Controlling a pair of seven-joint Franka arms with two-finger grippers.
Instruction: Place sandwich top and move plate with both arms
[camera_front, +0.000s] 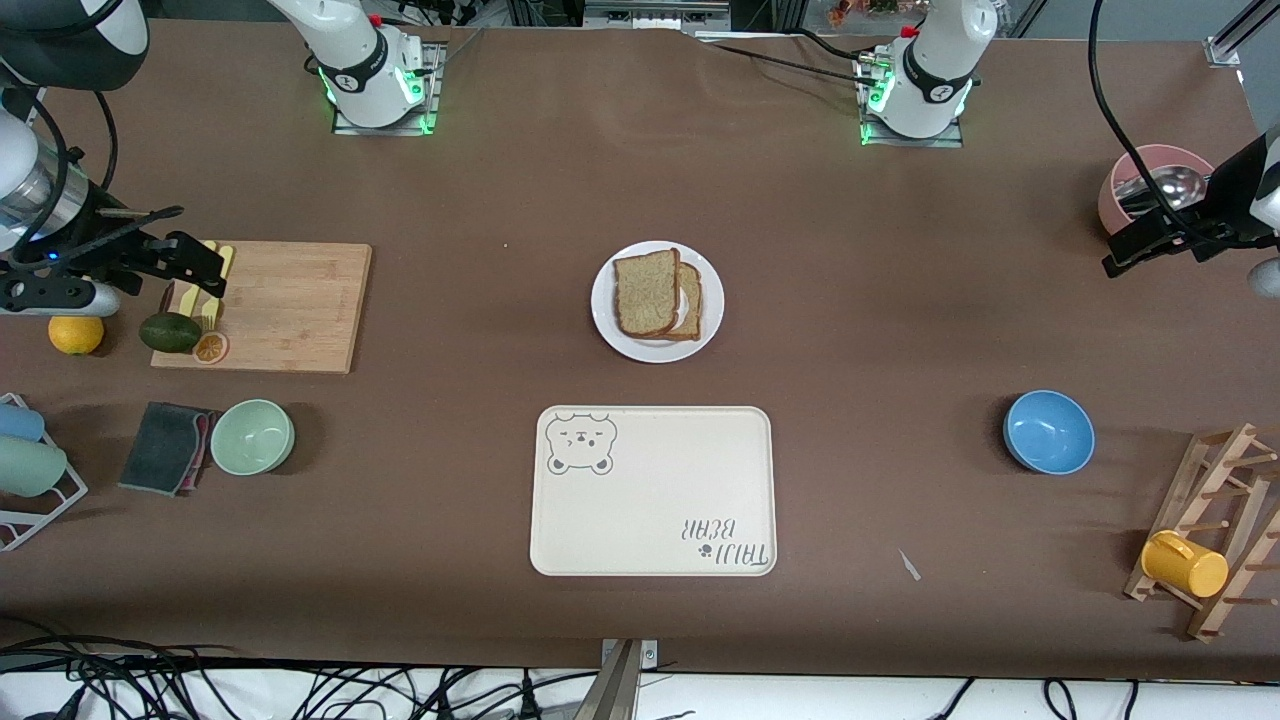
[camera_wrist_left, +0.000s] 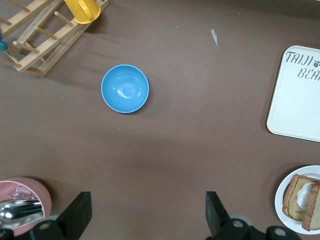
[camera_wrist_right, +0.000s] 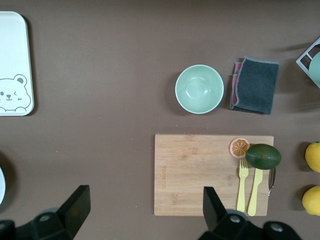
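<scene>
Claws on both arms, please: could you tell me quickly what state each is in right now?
Left claw: open, holding nothing, over bare table near the pink bowl.
Right claw: open, holding nothing, over the cutting board.

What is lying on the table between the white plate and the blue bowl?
Nothing: in the front view, only bare brown table lies between the plate and the blue bowl. The left wrist view shows the same.
</scene>
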